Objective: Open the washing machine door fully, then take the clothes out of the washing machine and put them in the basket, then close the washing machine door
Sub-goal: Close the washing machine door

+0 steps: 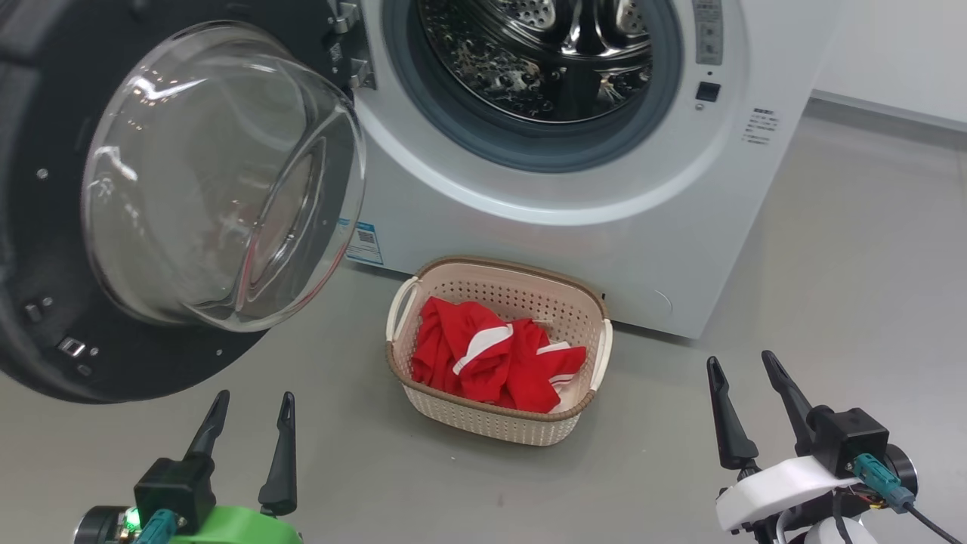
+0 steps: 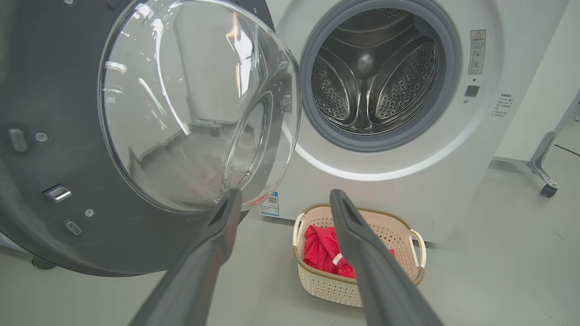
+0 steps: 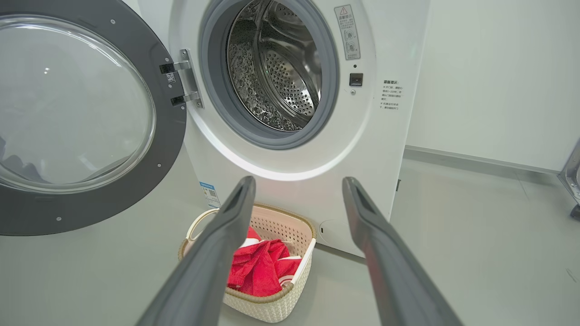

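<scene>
We see bright, even light with only soft shadows. Glare streaks the glass of the washing machine door (image 1: 219, 174). In both wrist views our near fingers (image 2: 208, 253) blur and the edges bend.

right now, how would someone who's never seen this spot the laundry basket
Find the big white front-loading washing machine with its round black-rimmed glass door swung open. On the grey floor just before it sits a cream perforated plastic basket with a brown woven-look rim and white side handles. It alone holds bright red clothes with white stripes.
</scene>
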Controlling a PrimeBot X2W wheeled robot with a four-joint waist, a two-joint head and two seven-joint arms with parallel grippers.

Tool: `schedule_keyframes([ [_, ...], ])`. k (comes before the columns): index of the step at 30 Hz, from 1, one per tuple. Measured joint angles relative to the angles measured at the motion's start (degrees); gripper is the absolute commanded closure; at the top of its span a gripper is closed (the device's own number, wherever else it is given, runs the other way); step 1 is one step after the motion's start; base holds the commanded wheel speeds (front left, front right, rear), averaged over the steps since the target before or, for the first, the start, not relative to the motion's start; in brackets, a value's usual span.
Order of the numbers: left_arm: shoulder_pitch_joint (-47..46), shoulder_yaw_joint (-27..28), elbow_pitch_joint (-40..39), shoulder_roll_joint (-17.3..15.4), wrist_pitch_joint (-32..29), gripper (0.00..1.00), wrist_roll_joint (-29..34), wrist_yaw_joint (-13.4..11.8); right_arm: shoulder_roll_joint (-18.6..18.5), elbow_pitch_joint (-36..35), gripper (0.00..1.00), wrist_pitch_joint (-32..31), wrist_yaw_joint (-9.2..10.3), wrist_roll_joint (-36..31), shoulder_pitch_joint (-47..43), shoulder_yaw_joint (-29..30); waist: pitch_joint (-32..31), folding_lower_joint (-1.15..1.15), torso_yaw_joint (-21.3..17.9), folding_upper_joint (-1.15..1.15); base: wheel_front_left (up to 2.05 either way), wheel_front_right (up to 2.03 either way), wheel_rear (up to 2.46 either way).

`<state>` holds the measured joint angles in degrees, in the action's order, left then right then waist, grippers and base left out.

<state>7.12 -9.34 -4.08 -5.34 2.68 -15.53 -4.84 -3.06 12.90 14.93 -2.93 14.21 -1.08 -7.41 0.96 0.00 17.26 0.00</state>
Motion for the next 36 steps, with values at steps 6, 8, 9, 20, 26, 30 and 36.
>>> schedule_keyframes([
  [6, 0.06, 0.12, 0.04, -0.13, -0.02, 0.0, 0.01, -0.2, 0.15, 0.02, 0.0, 0.0, -0.01, 0.0, -0.58, -0.32, -0.71, 0.0, 4.06, 0.0, 0.0, 0.0, 0.0],
  [8, 0.09, 0.3, 0.04, -0.2, -0.02, 0.0, 0.01, -0.24, 0.24, 0.03, 0.0, 0.0, -0.01, 0.0, -0.59, -0.47, -0.89, 0.0, 5.2, 0.0, 0.0, 0.0, 0.0],
  [9, 0.12, 0.46, 0.04, -0.3, -0.02, 0.0, 0.01, -0.25, 0.25, 0.04, 0.0, 0.0, -0.01, 0.0, -0.59, -0.57, -0.97, 0.0, 5.73, 0.0, 0.0, 0.0, 0.0],
  [20, 1.59, 2.08, -0.15, -0.76, -0.01, 0.0, 0.01, -0.49, 0.4, 0.22, 0.0, 0.0, -0.03, 0.0, -0.57, -2.02, -1.13, 0.0, 8.57, 0.0, 0.0, 0.0, 0.0],
  [26, 1.68, 2.23, -0.34, -0.76, 0.0, 0.0, -0.05, -0.49, 0.41, 0.35, 0.0, 0.0, -0.03, 0.0, -0.57, -2.18, -0.96, 0.0, 8.59, 0.0, 0.0, 0.0, 0.0],
  [30, 1.68, 2.32, -0.47, -0.76, 0.01, 0.0, -0.08, -0.49, 0.41, 0.42, 0.0, 0.0, -0.03, 0.0, -0.56, -2.22, -0.79, 0.0, 8.48, 0.0, 0.0, 0.0, 0.0],
  [36, 1.69, 2.45, -0.74, -0.74, 0.49, 0.0, -0.6, -0.51, 0.45, 0.51, 0.0, 0.0, -0.03, 0.0, -0.54, -2.34, -0.49, 0.0, 8.23, 0.0, 0.0, 0.0, 0.0],
])
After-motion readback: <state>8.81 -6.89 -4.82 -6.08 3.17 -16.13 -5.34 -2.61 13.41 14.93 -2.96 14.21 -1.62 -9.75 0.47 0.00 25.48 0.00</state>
